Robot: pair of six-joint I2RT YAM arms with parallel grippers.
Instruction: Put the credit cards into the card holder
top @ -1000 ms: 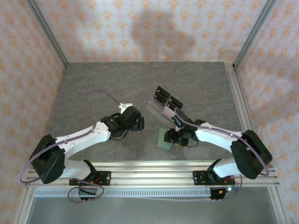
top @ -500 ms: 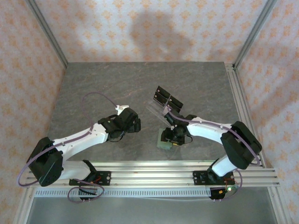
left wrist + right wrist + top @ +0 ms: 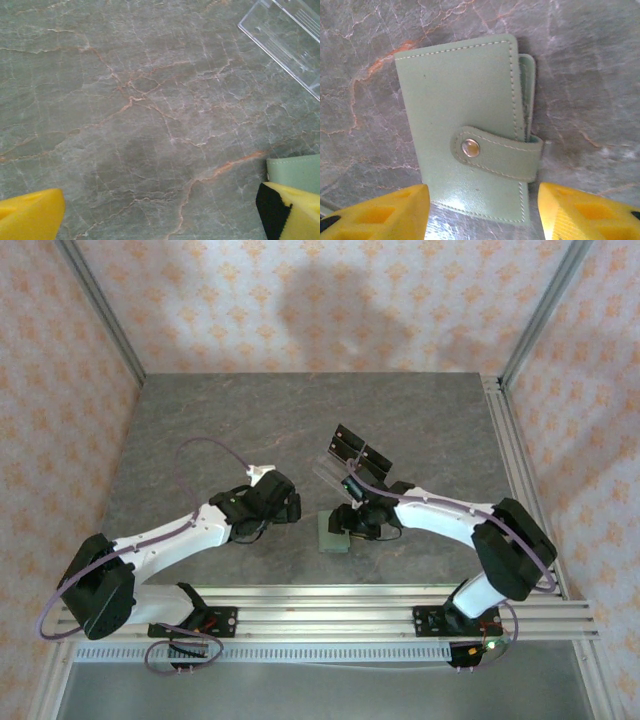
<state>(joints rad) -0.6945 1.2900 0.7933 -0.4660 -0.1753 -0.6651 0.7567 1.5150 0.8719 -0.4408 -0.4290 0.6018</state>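
The card holder [image 3: 465,125] is a sage-green wallet lying flat on the table, its snap tab fastened. My right gripper [image 3: 484,212] is open and straddles the wallet's near end. Its left finger is close against the edge and a small gap shows at the right finger. From above, the card holder [image 3: 331,538] lies just left of the right gripper [image 3: 346,523]. Black credit cards [image 3: 360,451] stand in the clear stand behind. My left gripper [image 3: 160,215] is open over bare table, with a corner of the card holder [image 3: 295,171] by its right finger.
A clear acrylic tiered stand [image 3: 338,476] sits just beyond the wallet and shows at the upper right of the left wrist view [image 3: 287,35]. The grey marble table [image 3: 220,420] ends at metal rails on the right [image 3: 510,450] and near side.
The right gripper has swung left, and the wallet now lies further left than a second ago. The left gripper has shifted slightly and stays open.
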